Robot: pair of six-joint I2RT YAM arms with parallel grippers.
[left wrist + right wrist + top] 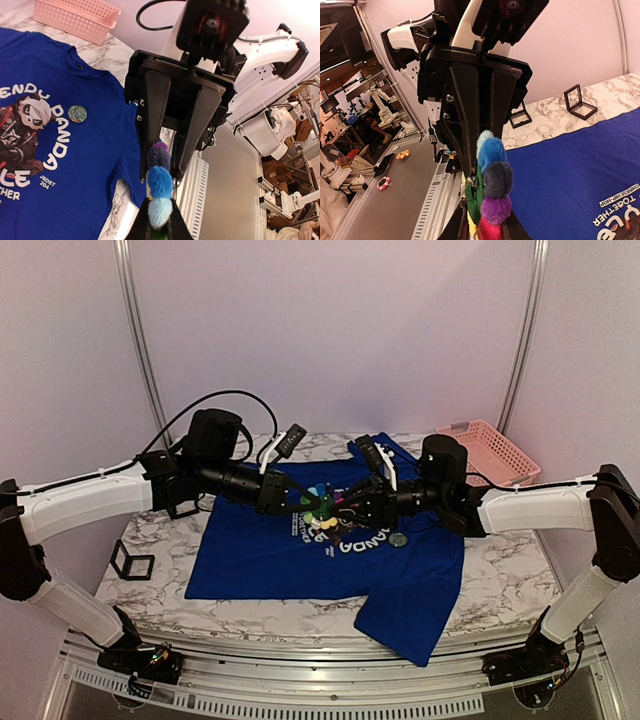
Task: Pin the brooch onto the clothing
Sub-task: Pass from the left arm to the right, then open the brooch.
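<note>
The brooch (322, 502), a flower of fuzzy coloured petals, hangs in the air over the chest print of the blue clothing (260, 550). Both grippers meet at it from opposite sides. My left gripper (311, 503) is shut on its light-blue and green end (160, 210). My right gripper (341, 506) is closing on its purple and pink end (495, 212). In the left wrist view the right gripper's fingers (155, 125) flank the dark and purple petals. The pin's metal clasp (471, 182) shows beside the green backing. The clothing (85, 150) lies flat on the marble table (500, 580).
A round grey disc (399, 538) lies on the shirt right of the print. A pink lattice basket (490, 450) stands at the back right. A black open-frame holder (131, 562) sits on the table's left side, and two such holders (580, 102) show in the right wrist view.
</note>
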